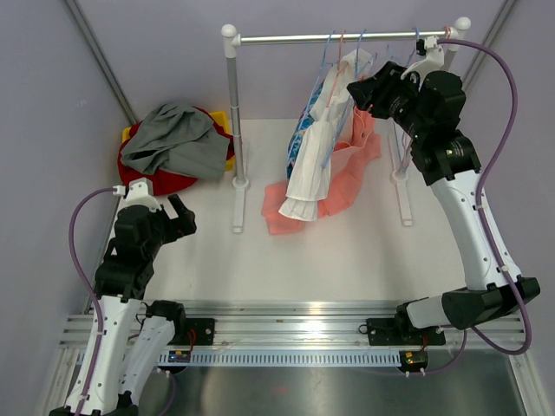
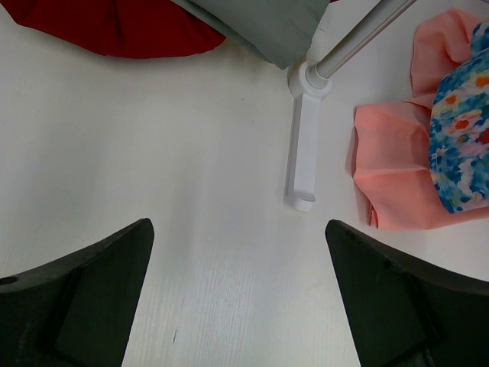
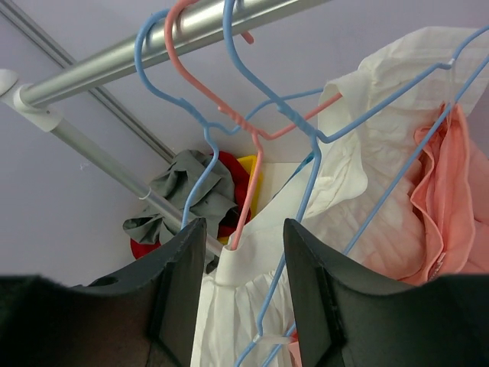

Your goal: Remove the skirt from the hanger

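Right pincer (image 3: 244, 229): half-closed short of white skirt (image 3: 229, 321) at pink hanger (image 3: 248, 176), poised to slip it free; grip empty.
Left pincer (image 2: 238, 229): spread, idle above table (image 2: 191, 153).

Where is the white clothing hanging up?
Find the silver rail at the back of the table, with clothes hanging from it. The white garment hangs in the middle of them. It alone is plain white and pleated, between a blue flowery cloth and a pink cloth.
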